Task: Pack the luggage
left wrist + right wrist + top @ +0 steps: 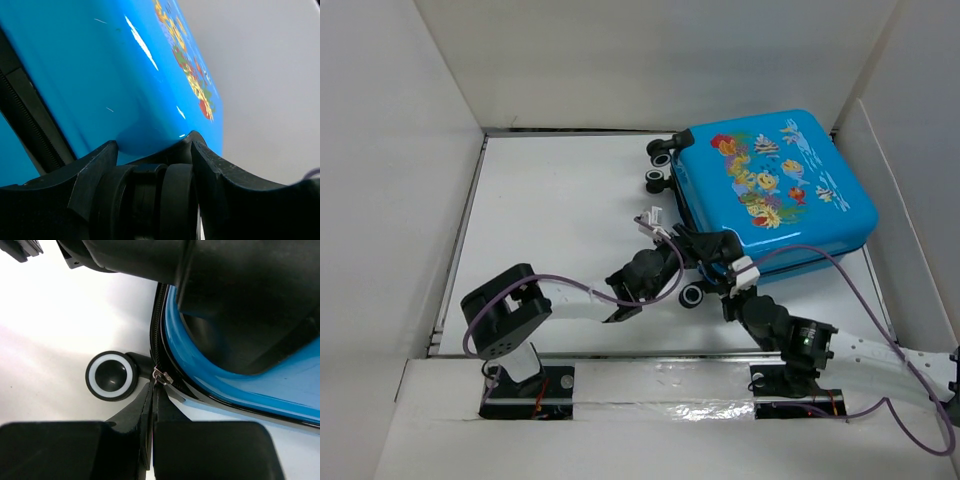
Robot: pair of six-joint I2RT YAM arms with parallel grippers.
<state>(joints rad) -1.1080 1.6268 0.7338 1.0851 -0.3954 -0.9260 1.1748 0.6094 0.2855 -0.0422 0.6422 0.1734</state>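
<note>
a white bench point(560, 200) with white walls point(380, 150) is carrying the closed luggage point(775, 185), lying flat at the far right corner. from the left wrist, the left gripper point(152, 142) is clasping a black round part point(150, 200) at the luggage's corner. from the right wrist, the right gripper point(152, 387) is clenching on the metal zipper pull point(161, 375), beside a wheel point(111, 376).

light: bright, even | shadows: soft | glare: white streaks on luggage point(142, 45) | focus: wrist-view foregrounds blurred
</note>
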